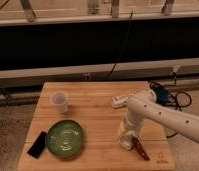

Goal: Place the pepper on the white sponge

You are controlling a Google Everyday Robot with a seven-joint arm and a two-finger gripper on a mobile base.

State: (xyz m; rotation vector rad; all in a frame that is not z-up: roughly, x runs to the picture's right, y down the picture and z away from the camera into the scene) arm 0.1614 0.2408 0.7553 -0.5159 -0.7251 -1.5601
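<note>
Tool (129, 136) is hovering over the sponge (125, 143); grip state unclear; pepper (140, 148) is lying beside, needing lifting onto it.

We see a matt, grained wooden table (98, 107) — its green plate (65, 138) looks glossy. The gripper (127, 136) near the table's front right corner looks smooth white plastic — the pepper (140, 148) faintly shiny.

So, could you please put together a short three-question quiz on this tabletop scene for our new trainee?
1. True or false: the pepper lies inside the green plate.
2. Which lies nearest the gripper? A) translucent cup B) black phone C) pepper
3. Fill in: the phone lies just ____ of the plate, as the camera sees it.

Key: 1 false, it lies by the gripper near the table's front right; 2 C; 3 left.
</note>
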